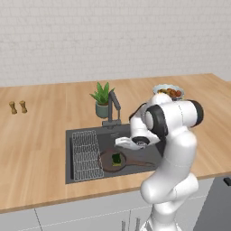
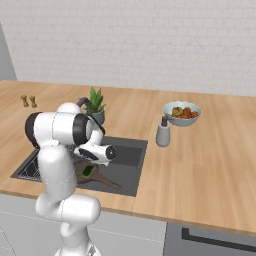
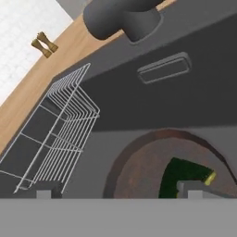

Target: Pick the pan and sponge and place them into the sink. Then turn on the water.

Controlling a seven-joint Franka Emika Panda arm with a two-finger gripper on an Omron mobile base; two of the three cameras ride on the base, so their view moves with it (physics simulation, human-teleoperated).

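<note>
The dark sink holds the brown-black pan, its long handle pointing right. The green sponge lies inside the pan. My gripper hangs just above the pan's right side, pointing down into the basin. In the hand view my gripper stands open, fingertips wide apart, empty, with the pan and sponge close below. The faucet rises at the sink's back edge, with no stream showing. From the right, the pan and sponge sit beneath my hand.
A wire rack fills the sink's left side. A potted plant stands behind the faucet. A soap dispenser and a fruit bowl sit to the sink's right. Two small shakers stand far left on the wooden counter.
</note>
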